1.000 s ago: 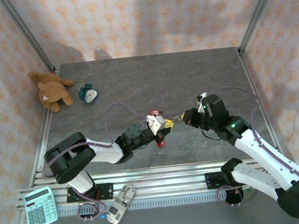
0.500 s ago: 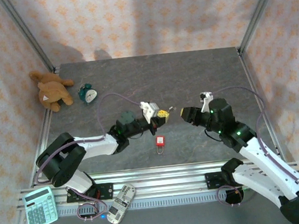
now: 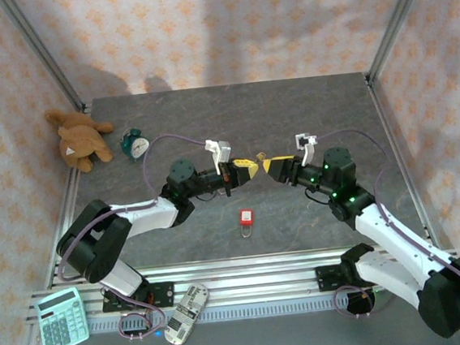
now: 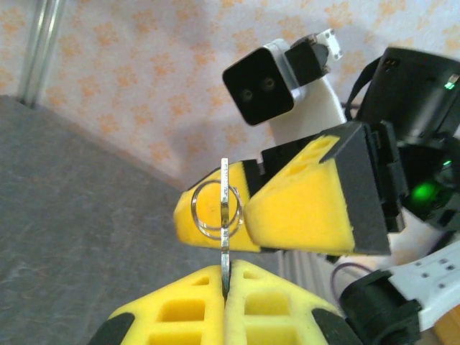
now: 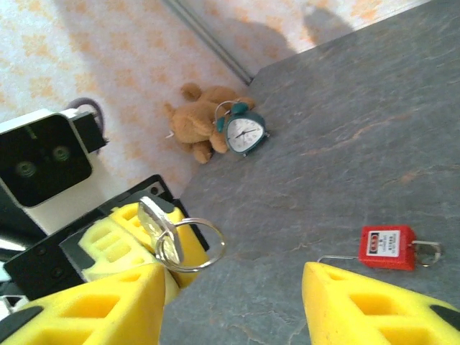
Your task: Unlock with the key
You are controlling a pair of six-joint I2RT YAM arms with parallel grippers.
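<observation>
The left claw (image 3: 244,166) is clenched on a silver key (image 4: 225,215), pinching its blade between yellow pads, raised above the middle of the grey surface (image 3: 305,108); the key stands upright, a wire ring (image 4: 213,208) threaded through its head; the right claw (image 3: 273,167) faces it tip to tip, released, jaws apart, the key's head at their mouth; whether it touches them cannot be told; a red padlock (image 3: 246,217) lies flat on the surface nearer the near edge, under the two claws; a brown teddy bear (image 3: 80,140) and a teal alarm clock (image 3: 135,144) sit at the far left corner.
</observation>
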